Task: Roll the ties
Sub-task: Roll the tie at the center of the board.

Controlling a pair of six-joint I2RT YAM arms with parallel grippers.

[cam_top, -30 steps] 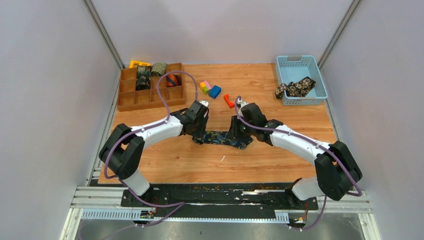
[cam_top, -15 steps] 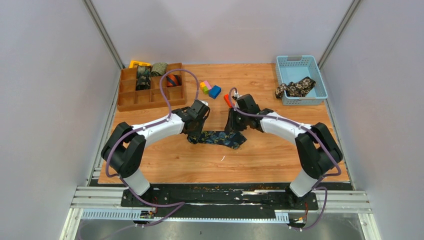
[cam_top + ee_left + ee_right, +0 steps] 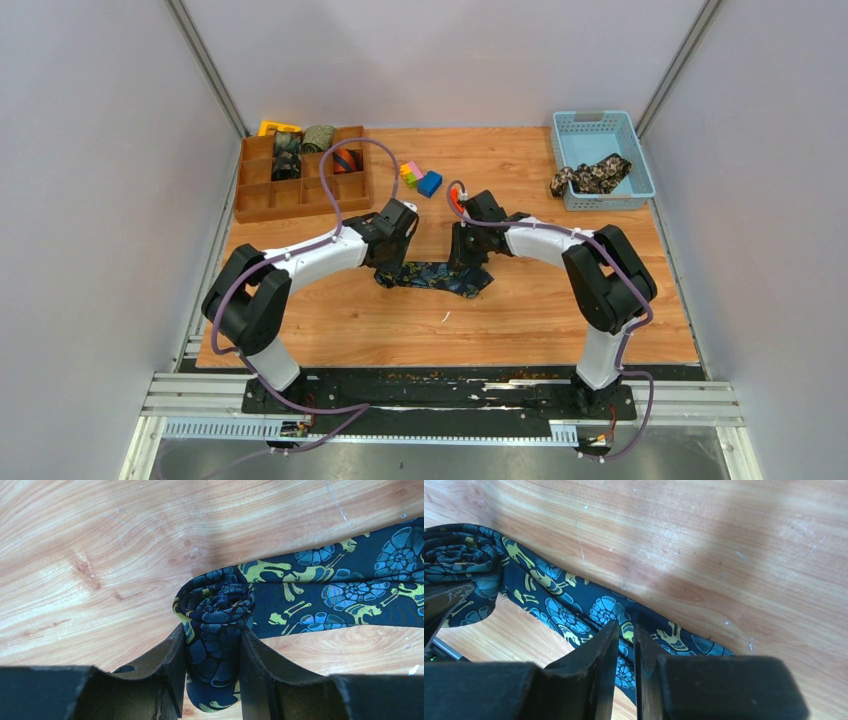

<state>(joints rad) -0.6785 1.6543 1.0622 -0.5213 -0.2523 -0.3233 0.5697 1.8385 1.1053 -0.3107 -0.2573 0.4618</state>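
A navy tie (image 3: 440, 275) with gold-teal paisley lies across the middle of the table. Its left end is wound into a small coil (image 3: 220, 615). My left gripper (image 3: 214, 630) is shut on that coil, one finger on each side. The flat strip (image 3: 564, 610) runs right from the coil to my right gripper (image 3: 625, 625), whose jaws stand almost together with the fabric below them, not yet gripped. From above, the left gripper (image 3: 385, 272) and right gripper (image 3: 462, 262) sit at the tie's two ends. A black-tan floral tie (image 3: 590, 176) hangs over the blue basket's edge.
A wooden divider tray (image 3: 262, 200) at the back left holds three rolled ties (image 3: 318, 138). Small coloured blocks (image 3: 420, 177) and a red block (image 3: 457, 200) lie just behind the grippers. The blue basket (image 3: 632, 150) stands at the back right.
The right arm has lowered its gripper toward the table, its elbow folding in. The tie has shifted slightly to the left. The left gripper has kept its hold on the coil.
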